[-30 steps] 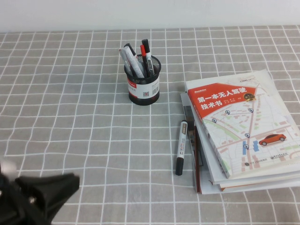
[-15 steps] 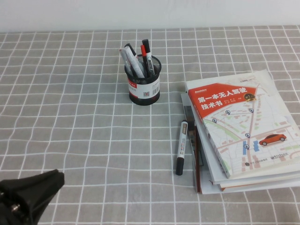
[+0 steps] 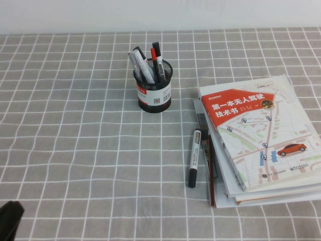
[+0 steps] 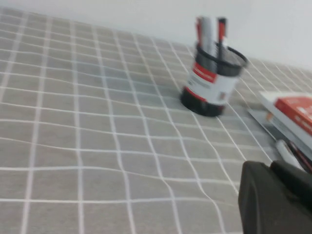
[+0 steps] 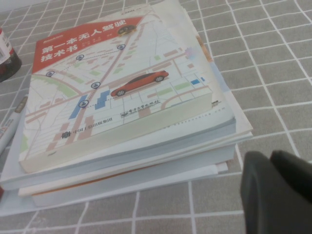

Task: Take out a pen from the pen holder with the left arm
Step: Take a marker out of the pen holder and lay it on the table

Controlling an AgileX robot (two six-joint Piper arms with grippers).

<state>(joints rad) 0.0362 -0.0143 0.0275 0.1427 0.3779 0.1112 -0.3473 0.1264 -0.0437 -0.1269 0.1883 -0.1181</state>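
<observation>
Pens [image 3: 157, 56] upright in pen holder [image 3: 154, 93], far middle of worktop [image 3: 75, 125]; probably light, stiff, slick: pinch high, under a cap. Left pincer [image 3: 9, 223] closed, empty, near-left corner; right pincer [image 5: 269, 163] closed, beside books [image 5: 122, 87].

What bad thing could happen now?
The pen lying beside the books is round, so a bump might roll it. The right gripper sits close by the books and could nudge the stack. The left gripper, shut at the near left corner of the table, is far from the pen holder, so little danger there.
</observation>
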